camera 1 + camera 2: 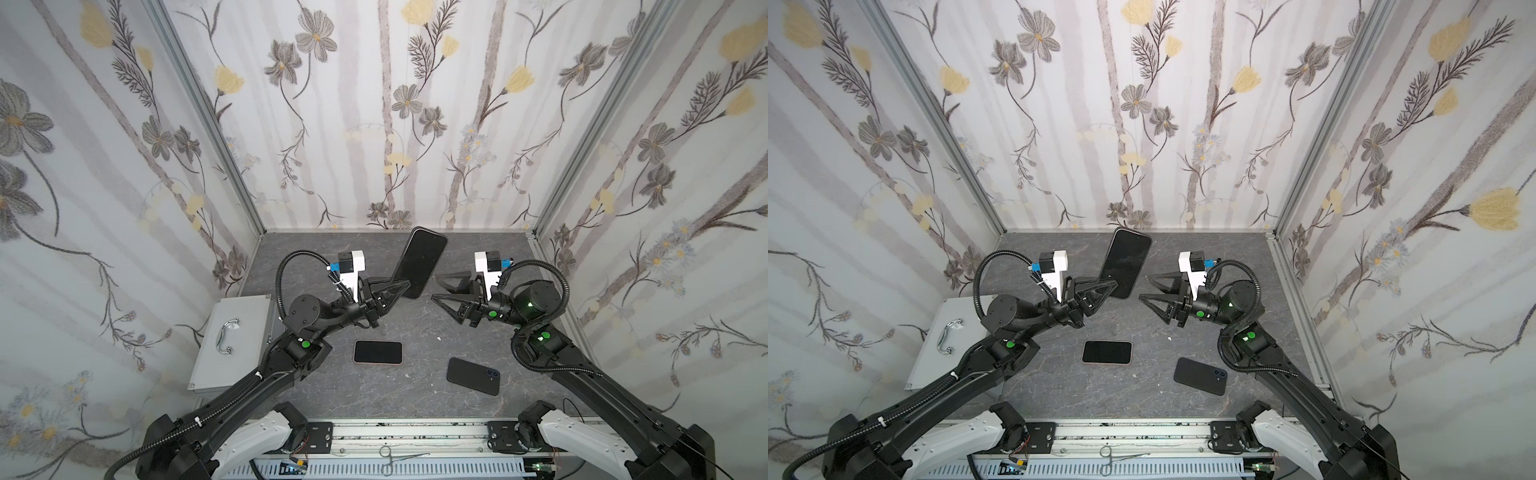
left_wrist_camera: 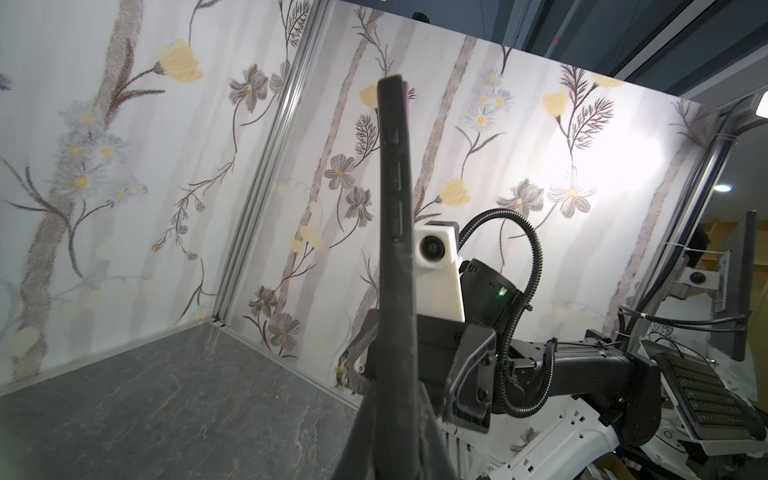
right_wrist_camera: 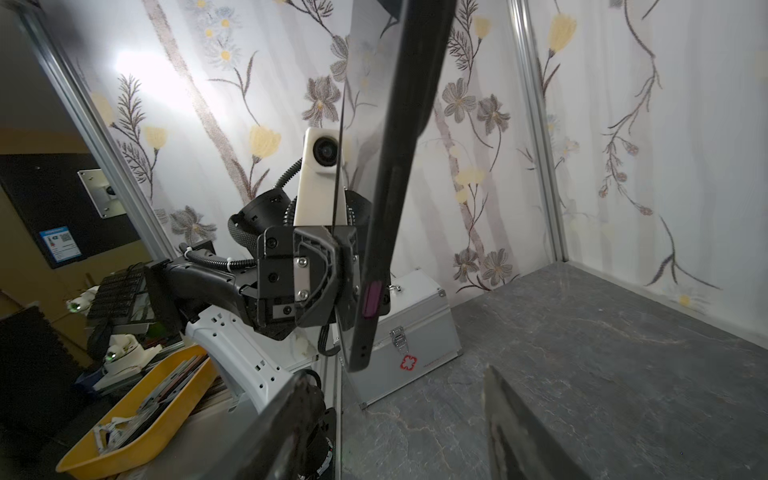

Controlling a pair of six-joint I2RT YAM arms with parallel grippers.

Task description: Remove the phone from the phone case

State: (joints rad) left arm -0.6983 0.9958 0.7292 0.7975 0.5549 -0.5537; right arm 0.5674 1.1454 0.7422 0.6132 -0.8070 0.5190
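My left gripper (image 1: 405, 286) (image 1: 1112, 286) is shut on the lower edge of the black phone case (image 2: 395, 199) and holds it tilted up above the back of the table. The phone (image 1: 420, 261) (image 1: 1128, 262) sits inside the case with its dark screen facing up. Purple of the phone shows through a cutout (image 3: 371, 300) in the case. In the left wrist view the case rises edge-on from the left gripper (image 2: 392, 436). My right gripper (image 1: 435, 286) (image 1: 1144, 286) (image 3: 399, 382) is open just right of the case, apart from it, with nothing between its fingers.
On the grey table (image 1: 415, 399) lie a pink-rimmed phone (image 1: 378, 352) (image 1: 1107, 352), screen up, and a black phone-shaped item (image 1: 473, 376) (image 1: 1200, 376), back up with two lenses. A silver box (image 1: 232, 340) (image 3: 411, 328) stands at the left. Forceps (image 1: 399, 457) rest on the front rail.
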